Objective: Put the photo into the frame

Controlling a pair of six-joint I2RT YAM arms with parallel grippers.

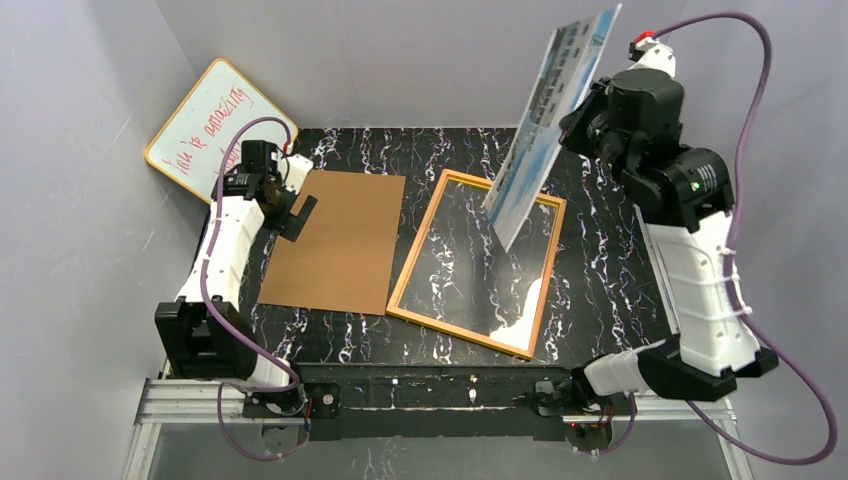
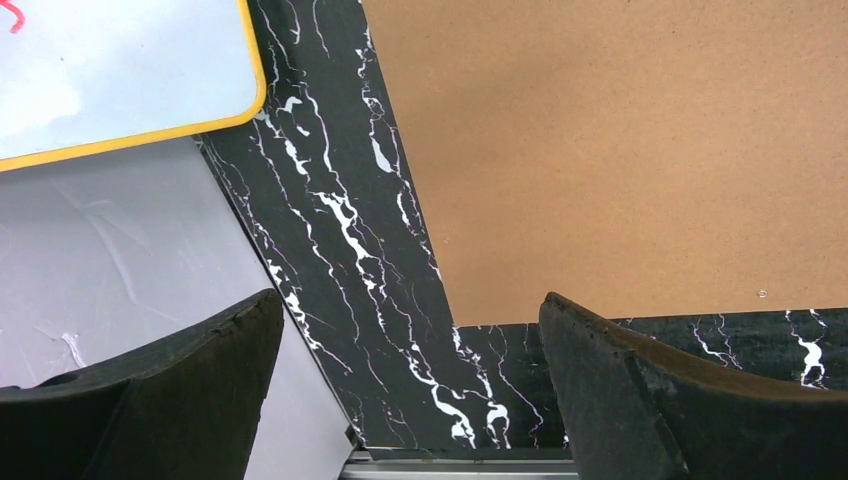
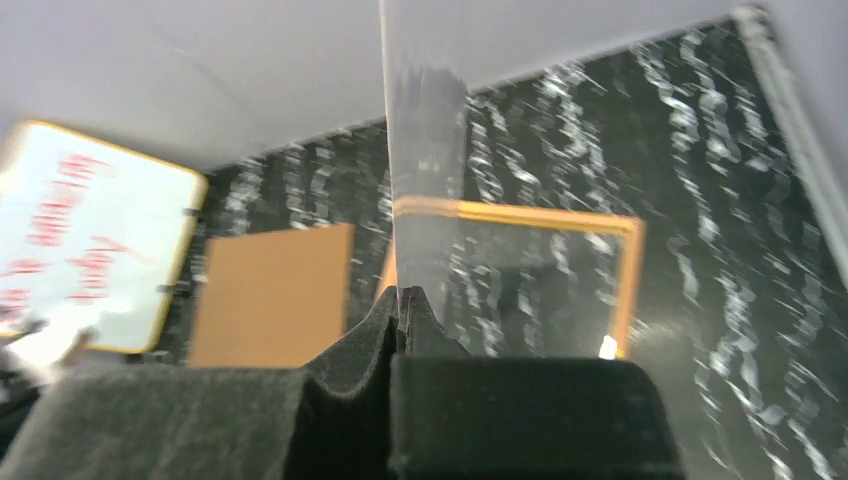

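Right arm: you have it raised to the right of the frame (image 1: 418, 240), wrist turned in toward it. Right gripper (image 1: 578, 118): jaws pressed together, pinching the photo (image 1: 545, 130) by one edge.

The photo hangs in the air, steeply tilted, with its printed side turned left. Its upper corner is high against the back wall and its lower corner is over the frame's glass. The overhead view does not show whether that corner touches the pane. The right wrist view is blurred and shows the sheet edge-on, rising out of the closed fingertips.

Left arm: you have it low, well left of the frame, reaching forward. Left gripper (image 1: 290, 212): jaws spread wide, nothing between them, at the far-left corner of the brown board (image 1: 335, 240).

Frame: flat on the table (image 1: 610, 260), orange-brown side up, turned slightly askew. The marbled top shows through the glass, with glare at the near-right corner.

Brown board: flat, just left of the frame, a narrow gap between them. Whiteboard (image 1: 215, 125): red handwriting, farther left of the frame, leaning at the far-left wall.

Surface: black, white-veined. Walls: plain grey.
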